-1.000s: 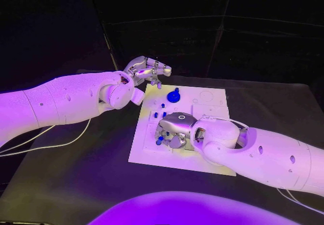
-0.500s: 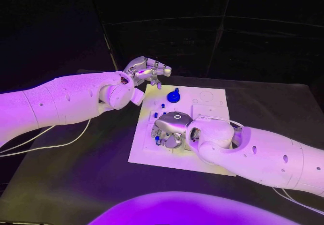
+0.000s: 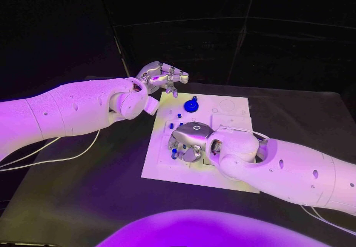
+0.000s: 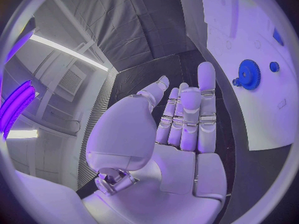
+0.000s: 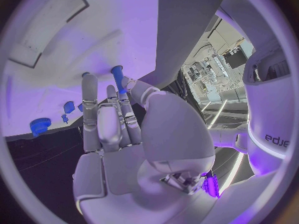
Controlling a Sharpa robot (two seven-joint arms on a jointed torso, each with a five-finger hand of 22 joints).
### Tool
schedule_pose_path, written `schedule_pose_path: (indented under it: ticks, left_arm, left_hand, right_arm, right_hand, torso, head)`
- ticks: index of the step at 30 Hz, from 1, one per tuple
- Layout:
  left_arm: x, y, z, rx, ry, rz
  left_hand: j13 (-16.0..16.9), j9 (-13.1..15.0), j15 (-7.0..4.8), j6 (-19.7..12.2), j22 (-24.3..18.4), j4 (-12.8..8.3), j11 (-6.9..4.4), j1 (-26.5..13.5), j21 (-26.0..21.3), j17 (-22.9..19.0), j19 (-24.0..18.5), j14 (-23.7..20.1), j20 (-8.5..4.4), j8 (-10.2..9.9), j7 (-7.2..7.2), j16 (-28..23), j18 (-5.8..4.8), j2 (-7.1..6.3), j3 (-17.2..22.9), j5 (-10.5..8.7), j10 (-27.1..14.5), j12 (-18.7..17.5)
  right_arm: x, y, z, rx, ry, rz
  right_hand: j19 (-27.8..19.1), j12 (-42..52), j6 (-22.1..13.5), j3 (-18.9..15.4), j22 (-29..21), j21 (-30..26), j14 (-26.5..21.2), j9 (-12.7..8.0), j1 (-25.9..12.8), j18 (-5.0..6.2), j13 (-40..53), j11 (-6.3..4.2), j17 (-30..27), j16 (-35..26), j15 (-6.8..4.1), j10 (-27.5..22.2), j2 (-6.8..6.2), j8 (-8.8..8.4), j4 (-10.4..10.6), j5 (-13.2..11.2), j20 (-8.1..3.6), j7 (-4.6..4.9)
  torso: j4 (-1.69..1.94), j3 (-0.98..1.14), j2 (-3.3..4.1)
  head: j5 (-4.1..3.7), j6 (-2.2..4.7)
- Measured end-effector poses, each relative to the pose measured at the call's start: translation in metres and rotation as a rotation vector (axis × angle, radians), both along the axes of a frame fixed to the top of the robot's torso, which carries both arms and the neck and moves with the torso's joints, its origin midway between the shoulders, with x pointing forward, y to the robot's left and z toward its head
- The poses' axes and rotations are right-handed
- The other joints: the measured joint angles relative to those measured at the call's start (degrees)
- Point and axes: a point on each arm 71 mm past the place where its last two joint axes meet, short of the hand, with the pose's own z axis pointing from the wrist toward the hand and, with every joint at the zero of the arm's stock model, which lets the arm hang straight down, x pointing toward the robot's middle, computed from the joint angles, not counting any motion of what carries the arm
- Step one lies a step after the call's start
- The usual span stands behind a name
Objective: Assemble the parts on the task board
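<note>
1. Two hands appear in the head view. The right hand [image 3: 191, 139] is low over the near-left part of the white task board [image 3: 230, 177], which lies in the middle of the black desk [image 3: 74, 195]. Small blue parts [image 3: 176, 153] lie just beside its fingers. If the fingers grasp one of them, I cannot tell from this view.
2. Also in the head view, the left hand [image 3: 162, 76] is raised beyond the far-left corner of the board, fingers apart, holding nothing. A blue gear [image 3: 191, 106] stands on the far part of the board, near this hand but apart from it.
3. In the left wrist view, the left hand [image 4: 181, 129] has its fingers partly bent and released. The blue gear [image 4: 248, 74] and a small blue part [image 4: 274, 66] are on the board [image 4: 249, 119] beyond them.
4. In the right wrist view, the right hand [image 5: 115, 134] has a blue peg [image 5: 117, 76] at its fingertips [image 5: 89, 79], over the board [image 5: 74, 50]. The peg appears pinched there, but the hold is partly hidden. More blue parts [image 5: 40, 125] lie beside.
</note>
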Motion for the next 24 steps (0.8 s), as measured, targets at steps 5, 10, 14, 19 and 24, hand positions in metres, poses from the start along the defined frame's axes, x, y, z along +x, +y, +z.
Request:
schedule_pose_path:
  ticks: [5, 10, 14, 19, 24]
  left_arm:
    - [0.000, 0.000, 0.000, 0.000, 0.000, 0.000]
    - [0.000, 0.000, 0.000, 0.000, 0.001, 0.000]
    - [0.000, 0.000, 0.000, 0.000, 0.001, 0.000]
    - [0.000, 0.001, 0.000, 0.001, 0.002, 0.001]
    - [0.000, 0.003, 0.000, 0.002, 0.002, 0.004]
  left_hand:
    - [0.0, 0.0, 0.00, 0.0, 0.0, 0.0, 0.00, 0.0, 0.0, 0.0, 0.0, 0.0, 0.00, 0.0, 0.00, 0.0, 0.00, 0.00, 0.0, 0.00, 0.0, 0.0]
    - [0.0, 0.0, 0.00, 0.0, 0.0, 0.0, 0.00, 0.0, 0.0, 0.0, 0.0, 0.0, 0.00, 0.0, 0.00, 0.0, 0.00, 0.00, 0.0, 0.00, 0.0, 0.0]
    - [0.0, 0.0, 0.00, -0.2, -0.1, 0.2, 0.00, 0.0, -0.2, -0.1, 0.0, 0.0, 0.00, 0.0, 0.00, -0.2, 0.00, 0.00, -0.2, 0.00, 0.0, 0.2]
    - [0.1, 0.0, 0.00, -0.4, -0.2, 0.2, 0.00, 0.0, -0.4, -0.2, 0.0, 0.0, 0.00, 0.0, 0.00, -0.2, 0.00, 0.00, -0.2, 0.00, 0.0, 0.3]
    - [0.1, 0.0, 0.00, -0.4, -0.2, 0.2, 0.00, 0.0, -0.4, -0.2, 0.0, 0.0, 0.00, 0.0, 0.00, -0.2, 0.00, 0.00, -0.2, 0.00, 0.0, 0.4]
  right_arm:
    - [0.000, -0.001, 0.000, 0.001, 0.005, -0.002]
    - [0.000, -0.005, 0.001, 0.018, 0.012, -0.007]
    - [0.000, -0.013, 0.003, 0.059, 0.018, -0.017]
    - [-0.001, -0.031, 0.009, 0.149, 0.032, -0.042]
    - [0.001, -0.053, 0.019, 0.244, 0.034, -0.077]
  right_hand:
    - [0.0, 0.1, -0.1, -0.8, -0.1, -0.3, 0.0, 0.0, -0.3, 0.00, 0.0, -0.04, 0.4, 0.0, 0.00, 0.0, -0.33, 0.02, 0.2, 0.1, 0.00, -0.01]
    - [-0.7, -1.2, -6.5, -5.7, -1.0, -1.8, -1.2, -0.4, -2.5, 0.00, -0.1, 0.55, -2.5, -1.2, 1.14, -5.9, -2.51, -0.35, 1.1, 2.4, 0.72, 0.13]
    - [-1.2, 0.2, -13.0, -13.4, -2.1, -3.7, -2.6, -0.4, -2.2, 0.00, 0.2, 1.06, -5.4, -2.5, 1.49, -10.3, -2.21, -0.35, 2.6, 3.7, 1.22, 0.19]
    - [-0.8, 3.9, -14.4, -23.9, -3.3, -5.3, -3.8, -0.4, -0.3, 0.00, 0.3, 1.23, -9.1, -4.2, 1.93, -12.9, -0.12, -0.35, 6.1, 1.5, 1.66, 0.55]
    - [-0.7, 6.9, -11.7, -25.6, -3.6, -5.5, -3.9, -0.2, 1.7, 0.00, 0.7, 1.13, -9.9, -4.4, 1.88, -11.7, 1.82, -0.35, 6.7, 2.2, 1.70, 0.70]
  torso:
    - [-0.01, 0.02, 0.00]
    - [-0.03, 0.02, 0.00]
    - [-0.03, 0.01, -0.01]
    - [-0.08, -0.01, -0.05]
    - [-0.16, -0.04, -0.14]
  head:
    - [-0.04, -0.01]
    - [-0.06, -0.02]
    - [-0.07, 0.02]
    - [0.00, 0.15]
    - [-0.27, 0.42]
